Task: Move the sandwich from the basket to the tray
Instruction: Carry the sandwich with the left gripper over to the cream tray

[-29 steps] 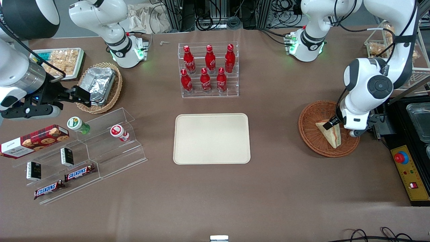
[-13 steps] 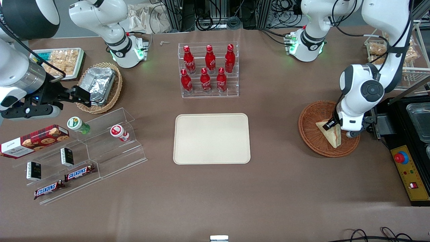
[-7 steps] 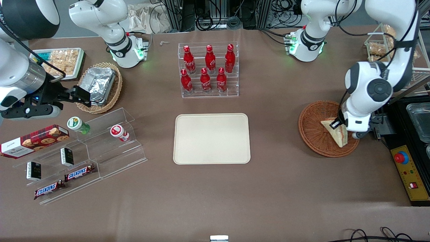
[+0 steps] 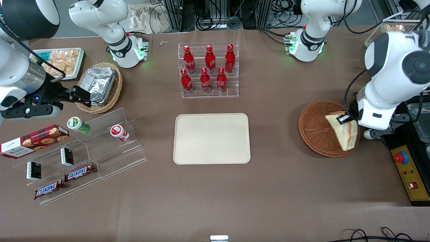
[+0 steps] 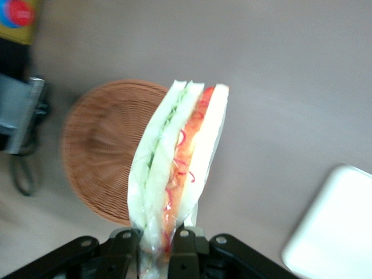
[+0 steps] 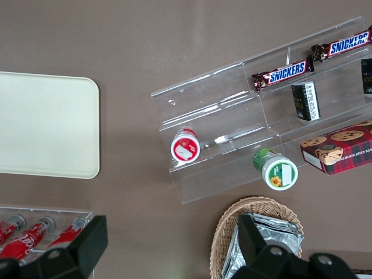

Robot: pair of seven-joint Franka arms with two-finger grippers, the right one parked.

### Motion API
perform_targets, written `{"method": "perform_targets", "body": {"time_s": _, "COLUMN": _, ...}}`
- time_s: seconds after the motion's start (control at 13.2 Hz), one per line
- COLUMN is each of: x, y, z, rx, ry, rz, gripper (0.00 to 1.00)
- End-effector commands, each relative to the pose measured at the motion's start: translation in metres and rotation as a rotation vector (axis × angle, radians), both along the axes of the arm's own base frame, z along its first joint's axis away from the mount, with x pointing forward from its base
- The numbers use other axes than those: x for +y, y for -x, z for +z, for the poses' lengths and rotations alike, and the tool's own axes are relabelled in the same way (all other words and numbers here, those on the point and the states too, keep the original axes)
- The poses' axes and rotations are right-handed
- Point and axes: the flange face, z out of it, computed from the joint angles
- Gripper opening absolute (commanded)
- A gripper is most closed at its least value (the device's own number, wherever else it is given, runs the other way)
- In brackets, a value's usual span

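Observation:
The sandwich (image 4: 344,132), a wrapped wedge of white bread with red and green filling, hangs lifted above the reddish-brown wicker basket (image 4: 314,131). My gripper (image 4: 344,118) is shut on the edge of the sandwich that lies farther from the front camera. In the left wrist view the sandwich (image 5: 174,168) stands on edge between the black fingers (image 5: 185,250) of the gripper (image 5: 157,250), with the basket (image 5: 104,151) below it holding nothing. The cream tray (image 4: 211,138) lies bare at the table's middle, and a corner of the tray (image 5: 337,232) shows in the left wrist view.
A clear rack of red bottles (image 4: 209,69) stands farther from the front camera than the tray. A stepped acrylic rack with snacks (image 4: 100,144) and a tan basket with a foil container (image 4: 100,85) lie toward the parked arm's end. A control box with a red button (image 4: 401,157) sits beside the basket.
The gripper has risen with the sandwich in its grip, lifting it off the basket floor. The arm's wrist has swung higher and toward the working arm's end.

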Motion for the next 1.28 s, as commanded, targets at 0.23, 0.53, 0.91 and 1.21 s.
{"method": "perform_targets", "body": {"time_s": 0.23, "x": -0.117, "y": -0.005, "z": -0.028, "rx": 0.059, "ry": 0.172, "rz": -0.141, "gripper": 0.0}}
{"method": "perform_targets", "body": {"time_s": 0.53, "x": -0.189, "y": 0.001, "z": -0.1, "rx": 0.059, "ry": 0.187, "rz": -0.199, "gripper": 0.0}}
{"method": "perform_targets", "body": {"time_s": 0.91, "x": -0.25, "y": 0.01, "z": -0.183, "rx": 0.058, "ry": 0.128, "rz": -0.196, "gripper": 0.0}}
{"method": "perform_targets", "body": {"time_s": 1.21, "x": -0.279, "y": 0.019, "z": -0.245, "rx": 0.035, "ry": 0.076, "rz": -0.18, "gripper": 0.0}}
